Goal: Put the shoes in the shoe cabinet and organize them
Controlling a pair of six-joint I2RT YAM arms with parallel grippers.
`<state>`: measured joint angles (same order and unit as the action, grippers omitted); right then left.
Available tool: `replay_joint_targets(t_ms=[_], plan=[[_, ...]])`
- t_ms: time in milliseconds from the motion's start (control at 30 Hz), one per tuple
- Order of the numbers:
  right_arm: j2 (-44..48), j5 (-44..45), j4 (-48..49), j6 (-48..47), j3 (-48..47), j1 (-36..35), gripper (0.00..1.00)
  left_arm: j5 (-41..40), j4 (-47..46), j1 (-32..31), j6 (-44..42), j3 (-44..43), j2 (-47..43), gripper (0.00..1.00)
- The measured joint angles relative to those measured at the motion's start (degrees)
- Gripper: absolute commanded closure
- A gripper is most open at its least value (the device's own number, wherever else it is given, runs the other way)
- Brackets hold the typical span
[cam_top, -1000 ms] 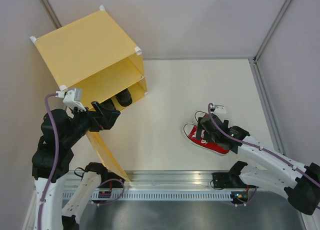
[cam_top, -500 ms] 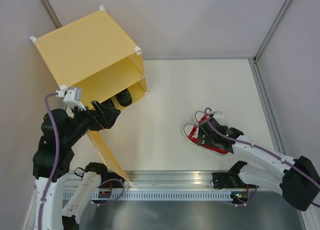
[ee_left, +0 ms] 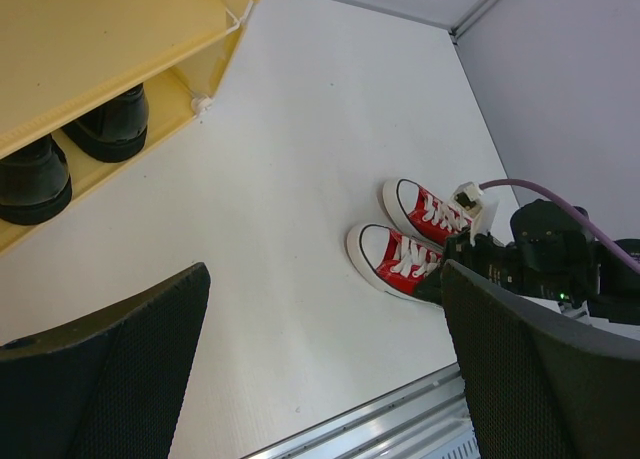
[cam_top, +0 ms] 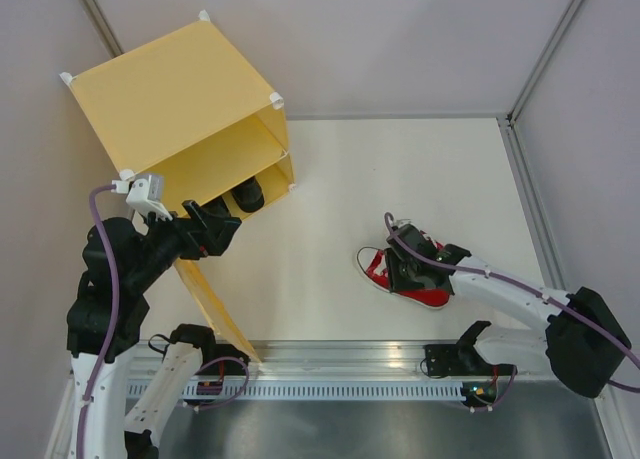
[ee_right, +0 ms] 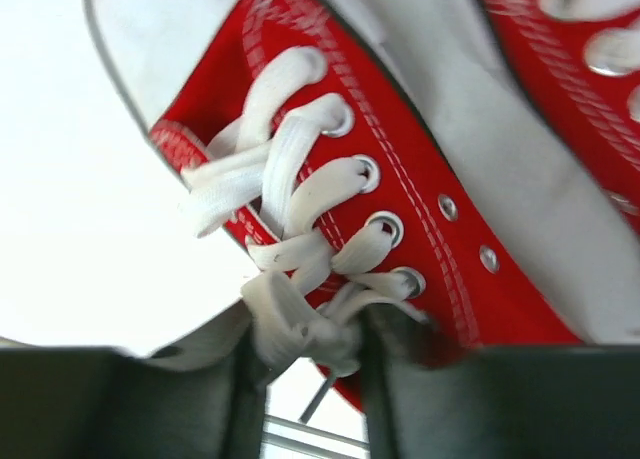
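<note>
Two red sneakers (ee_left: 398, 259) lie side by side on the table (cam_top: 400, 169), toes pointing away from the right gripper (cam_top: 405, 267), which sits low over the heel end of the nearer shoe. In the right wrist view, the lace knot (ee_right: 300, 324) of that sneaker lies in the narrow gap between the jaws. The view is too close to tell whether the jaws pinch the knot or only flank it.

Both black loafers (ee_left: 105, 124) stand in the lower compartment of the cabinet (cam_top: 170, 89), under the shelf (ee_left: 90, 49). They are ahead of the left jaws and to their left. The left gripper (ee_left: 325, 309) hovers in front of the cabinet opening with its jaws spread wide and nothing between them. The cabinet door (cam_top: 210, 299) hangs open below this gripper.
</note>
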<state>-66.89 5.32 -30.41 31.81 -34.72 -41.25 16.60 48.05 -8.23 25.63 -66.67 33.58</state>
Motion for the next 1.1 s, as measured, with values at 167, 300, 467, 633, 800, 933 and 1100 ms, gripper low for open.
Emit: replay_joint_targets(t_ms=[167,300,467,633,800,933,1100], plan=[[-6.8,-3.28,2.64,0.57,-4.94,-5.9,0.92,-0.02,-0.04,0.0,-0.02,0.09,-0.17,0.0],[-12.07,-4.13,9.07,3.41,-9.33,-9.27,0.99,-0.04,-0.13,0.0,-0.04,0.13,-0.33,0.0],[-18.49,-1.42,16.5,5.27,-14.34,-11.54,0.99,-0.07,-0.11,0.0,-0.5,0.17,-0.5,0.0],[-24.76,1.33,22.38,5.4,-16.87,-12.59,0.96,-0.07,-0.02,0.0,-0.7,0.33,-1.05,0.0],[-26.71,3.61,23.04,4.98,-16.96,-14.58,0.64,-0.07,0.0,0.0,-0.72,0.35,-1.11,0.0],[-26.18,4.52,21.38,3.67,-16.98,-17.0,0.53,-0.04,0.0,0.0,-0.72,0.35,-1.11,0.0],[-21.46,5.14,16.79,1.77,-16.65,-18.69,0.53,-0.04,0.0,0.0,-0.7,0.35,-1.11,0.0]])
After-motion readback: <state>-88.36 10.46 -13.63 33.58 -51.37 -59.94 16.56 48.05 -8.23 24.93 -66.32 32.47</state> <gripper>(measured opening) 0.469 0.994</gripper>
